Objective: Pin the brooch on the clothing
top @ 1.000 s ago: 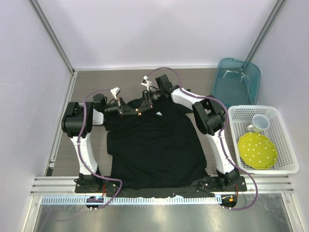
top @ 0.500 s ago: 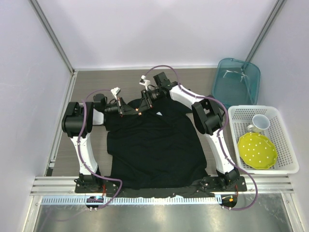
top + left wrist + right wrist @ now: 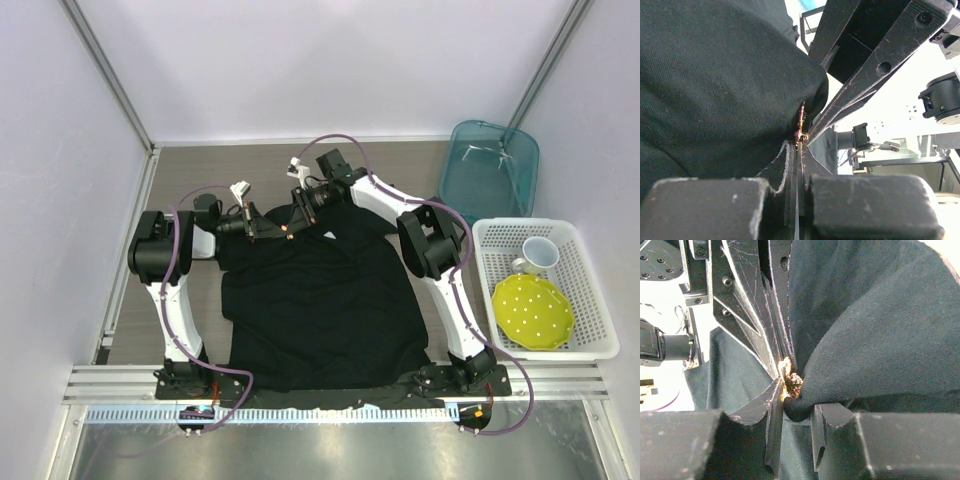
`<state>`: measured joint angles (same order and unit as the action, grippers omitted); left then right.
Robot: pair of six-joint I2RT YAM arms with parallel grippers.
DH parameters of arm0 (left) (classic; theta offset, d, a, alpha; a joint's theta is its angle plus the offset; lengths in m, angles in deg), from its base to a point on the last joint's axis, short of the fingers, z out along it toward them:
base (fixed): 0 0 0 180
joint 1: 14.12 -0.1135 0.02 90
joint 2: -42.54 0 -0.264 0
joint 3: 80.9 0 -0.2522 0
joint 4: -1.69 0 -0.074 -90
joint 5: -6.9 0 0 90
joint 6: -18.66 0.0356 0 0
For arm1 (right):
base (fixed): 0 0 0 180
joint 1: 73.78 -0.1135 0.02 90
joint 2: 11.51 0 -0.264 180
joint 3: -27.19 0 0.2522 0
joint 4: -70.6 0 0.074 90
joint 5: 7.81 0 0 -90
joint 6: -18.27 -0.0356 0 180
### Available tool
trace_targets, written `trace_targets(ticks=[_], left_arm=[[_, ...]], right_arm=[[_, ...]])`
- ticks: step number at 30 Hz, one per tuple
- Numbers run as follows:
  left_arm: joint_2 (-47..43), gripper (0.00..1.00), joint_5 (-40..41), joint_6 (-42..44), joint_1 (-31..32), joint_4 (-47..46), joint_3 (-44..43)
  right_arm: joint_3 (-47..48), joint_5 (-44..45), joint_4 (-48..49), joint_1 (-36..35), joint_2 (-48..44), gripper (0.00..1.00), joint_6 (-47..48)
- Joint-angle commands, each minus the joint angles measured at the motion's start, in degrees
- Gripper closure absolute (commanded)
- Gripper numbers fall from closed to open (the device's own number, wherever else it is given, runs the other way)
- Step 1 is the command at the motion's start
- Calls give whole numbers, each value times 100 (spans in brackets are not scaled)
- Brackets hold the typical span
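Since the earlier frame the right arm (image 3: 440,250) has shifted its wrist slightly left and toward the far side; the left arm (image 3: 165,260) holds position. The desk (image 3: 180,170) carries the clothing (image 3: 320,300), spread flat between the arm bases, collar end far. At the right stand a white basket (image 3: 596,300) and, beyond it, a teal bin (image 3: 495,170). The basket contains a yellow plate (image 3: 533,312) and a mug (image 3: 540,255). Both grippers meet over the collar area. The right gripper (image 3: 796,407) has its jaws part open around a raised fold of the clothing. The left gripper (image 3: 798,146) has its jaws shut on the brooch (image 3: 801,122), which presses against that fold.
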<state>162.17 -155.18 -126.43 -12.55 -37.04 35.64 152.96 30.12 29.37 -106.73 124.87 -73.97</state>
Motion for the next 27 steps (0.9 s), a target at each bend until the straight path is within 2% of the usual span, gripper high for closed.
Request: trace_targets(ticks=[1, 6, 11, 20, 22, 27], left_arm=[[-72, 98, 264, 51, 81, -262, -199], [-72, 98, 273, 69, 90, -262, -216], [-72, 98, 238, 69, 90, -262, -243], [-81, 98, 220, 112, 116, -270, -243], [-89, 98, 211, 130, 125, -271, -243], [-142, 98, 185, 218, 151, -253, -225]], right_arm=[[243, -224, -259, -300, -15, 71, 153], [497, -136, -690, -344, 82, 71, 452], [541, -92, -795, -379, 108, 68, 532], [638, -92, -901, -370, 170, 69, 558], [656, -84, -936, -379, 170, 70, 602], [788, -40, -1121, -370, 240, 84, 690]])
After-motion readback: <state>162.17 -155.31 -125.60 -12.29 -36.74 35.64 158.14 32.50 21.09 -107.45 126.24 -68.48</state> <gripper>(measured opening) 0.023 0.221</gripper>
